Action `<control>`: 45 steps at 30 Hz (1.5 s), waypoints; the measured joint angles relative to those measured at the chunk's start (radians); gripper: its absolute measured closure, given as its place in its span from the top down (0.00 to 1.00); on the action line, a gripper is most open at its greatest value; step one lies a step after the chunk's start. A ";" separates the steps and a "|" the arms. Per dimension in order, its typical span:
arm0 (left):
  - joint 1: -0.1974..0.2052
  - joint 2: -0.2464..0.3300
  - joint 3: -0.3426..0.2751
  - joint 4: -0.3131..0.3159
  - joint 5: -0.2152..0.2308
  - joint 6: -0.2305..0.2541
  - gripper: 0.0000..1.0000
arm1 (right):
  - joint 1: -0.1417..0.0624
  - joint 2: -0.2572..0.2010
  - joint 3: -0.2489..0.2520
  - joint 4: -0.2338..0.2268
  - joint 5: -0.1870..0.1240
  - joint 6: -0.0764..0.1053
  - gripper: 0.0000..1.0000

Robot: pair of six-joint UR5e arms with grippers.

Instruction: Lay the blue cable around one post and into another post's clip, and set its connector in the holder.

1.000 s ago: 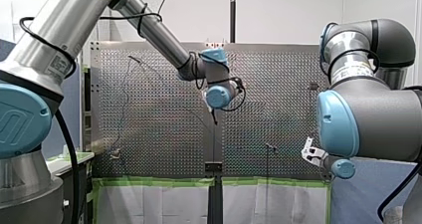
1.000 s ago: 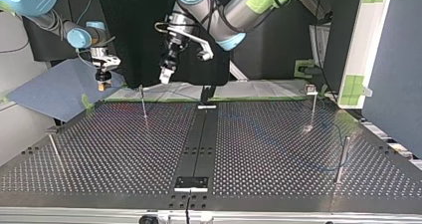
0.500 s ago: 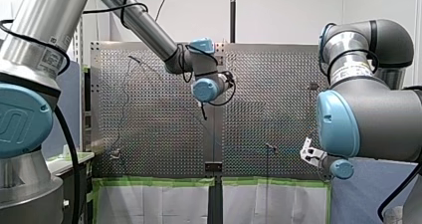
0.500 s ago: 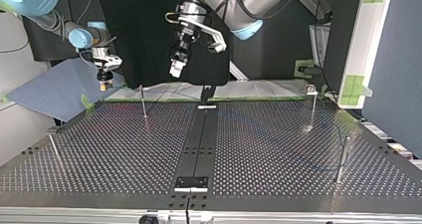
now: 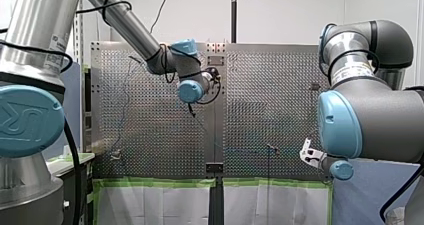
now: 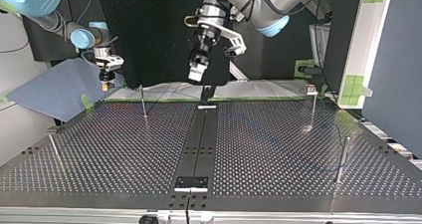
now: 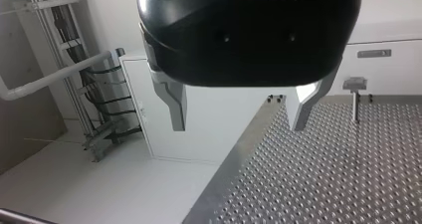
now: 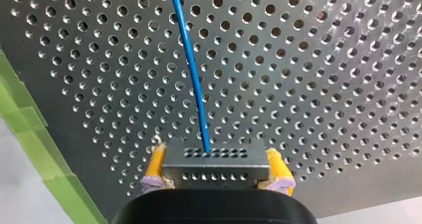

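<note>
My right gripper (image 8: 215,170) is shut with its yellow pads (image 8: 154,165) on a grey connector block (image 8: 214,157). The blue cable (image 8: 190,64) runs from that block away over the perforated plate. In the top view my right gripper (image 6: 105,83) hangs at the left, above the table's far corner. My left gripper (image 6: 196,73) hovers high over the far middle of the table, open with nothing between its metal fingers (image 7: 175,102). A post with a clip (image 7: 354,90) stands ahead of it, beside one finger.
Several thin posts stand on the table (image 6: 278,169), among them a far left post (image 6: 143,103), a far right post (image 6: 313,108) and a near right post (image 6: 342,159). A black strip (image 6: 199,144) runs down the middle with a bracket (image 6: 191,182) at its near end. Green tape (image 8: 20,109) edges the plate.
My left arm has swung toward the top view's right, its gripper still open. My right gripper has barely shifted and keeps its hold on the connector.
</note>
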 joint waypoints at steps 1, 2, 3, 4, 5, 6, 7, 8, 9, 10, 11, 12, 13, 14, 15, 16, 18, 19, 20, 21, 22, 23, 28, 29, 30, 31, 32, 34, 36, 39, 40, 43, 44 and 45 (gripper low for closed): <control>0.007 0.000 -0.007 0.008 0.007 0.001 1.00 | 0.000 0.000 0.000 0.000 0.000 0.000 0.00; 0.017 0.000 -0.016 0.017 0.016 0.005 1.00 | 0.000 0.000 0.000 0.000 0.000 0.000 0.00; 0.023 0.000 -0.023 0.023 0.023 0.007 1.00 | 0.001 0.000 0.000 0.000 0.000 -0.001 0.00; 0.030 0.000 -0.030 0.029 0.029 0.009 1.00 | 0.001 0.000 0.000 0.000 0.001 -0.001 0.00; 0.039 0.000 -0.039 0.034 0.039 0.012 1.00 | 0.001 0.000 0.000 0.000 0.001 -0.001 0.00; 0.048 -0.001 -0.047 0.037 0.047 0.013 1.00 | 0.001 0.000 0.000 0.000 0.001 -0.002 0.00; 0.057 -0.002 -0.057 0.038 0.056 0.014 1.00 | 0.001 0.000 0.000 0.000 0.001 -0.002 0.00; 0.069 -0.006 -0.068 0.036 0.068 0.014 1.00 | 0.001 0.000 0.000 0.001 0.003 -0.002 0.00; 0.078 -0.010 -0.077 0.034 0.075 0.015 1.00 | 0.001 0.000 0.000 0.000 0.004 -0.003 0.00; 0.087 -0.016 -0.087 0.031 0.081 0.016 1.00 | 0.001 0.000 0.000 0.001 0.006 -0.003 0.00; 0.099 -0.025 -0.098 0.027 0.087 0.018 1.00 | 0.001 0.000 0.000 0.001 0.010 -0.003 0.00; 0.107 -0.032 -0.107 0.025 0.089 0.022 1.00 | 0.001 -0.001 0.000 0.001 0.012 -0.003 0.00; 0.116 -0.040 -0.115 0.023 0.090 0.027 1.00 | 0.001 -0.001 -0.001 0.001 0.014 -0.003 0.00; 0.126 -0.049 -0.126 0.024 0.091 0.034 1.00 | 0.001 -0.001 -0.001 0.001 0.016 -0.003 0.00; 0.134 -0.056 -0.133 0.026 0.092 0.041 1.00 | 0.001 0.000 -0.002 0.001 0.018 -0.003 0.00; 0.141 -0.064 -0.141 0.030 0.093 0.047 1.00 | 0.001 0.000 -0.002 0.001 0.018 -0.003 0.00; 0.154 -0.081 -0.159 0.043 0.095 0.063 1.00 | 0.001 0.000 -0.002 0.001 0.020 -0.003 0.00; 0.157 -0.089 -0.166 0.049 0.096 0.071 1.00 | 0.001 0.000 -0.002 0.001 0.020 -0.002 0.00; 0.158 -0.099 -0.176 0.056 0.097 0.080 1.00 | 0.001 0.000 -0.002 0.001 0.021 -0.002 0.00; 0.159 -0.106 -0.184 0.060 0.098 0.086 1.00 | 0.001 0.000 -0.002 0.001 0.021 -0.002 0.00; 0.159 -0.113 -0.191 0.063 0.098 0.091 1.00 | 0.001 0.000 -0.002 0.001 0.021 -0.002 0.00; 0.158 -0.123 -0.200 0.065 0.099 0.095 1.00 | 0.001 0.000 -0.002 0.001 0.021 -0.002 0.00; 0.152 -0.161 -0.238 0.070 0.100 0.105 1.00 | 0.003 0.000 -0.003 0.001 0.023 -0.005 0.00; 0.150 -0.169 -0.247 0.071 0.100 0.106 1.00 | 0.003 0.000 -0.005 0.001 0.026 -0.008 0.00; 0.148 -0.176 -0.254 0.072 0.100 0.106 1.00 | 0.003 0.000 -0.008 0.002 0.029 -0.012 0.00; 0.146 -0.184 -0.261 0.073 0.100 0.106 1.00 | 0.002 -0.001 -0.012 0.005 0.034 -0.017 0.00; 0.144 -0.194 -0.271 0.075 0.100 0.106 1.00 | 0.001 -0.003 -0.016 0.011 0.041 -0.024 0.00; 0.142 -0.207 -0.287 0.078 0.098 0.106 1.00 | -0.001 -0.005 -0.021 0.022 0.054 -0.037 0.00; 0.141 -0.217 -0.306 0.082 0.096 0.105 1.00 | -0.005 -0.010 -0.024 0.038 0.071 -0.054 0.00; 0.141 -0.222 -0.332 0.088 0.095 0.104 1.00 | -0.007 -0.026 -0.026 0.065 0.099 -0.081 0.00; 0.141 -0.222 -0.340 0.090 0.094 0.104 1.00 | -0.006 -0.031 -0.026 0.073 0.106 -0.086 0.00; 0.141 -0.223 -0.364 0.095 0.091 0.103 1.00 | -0.002 -0.053 -0.026 0.095 0.126 -0.092 0.00; 0.141 -0.223 -0.374 0.098 0.090 0.103 1.00 | -0.001 -0.062 -0.026 0.102 0.131 -0.091 0.00; 0.141 -0.223 -0.381 0.100 0.089 0.102 1.00 | 0.001 -0.069 -0.026 0.106 0.133 -0.089 0.00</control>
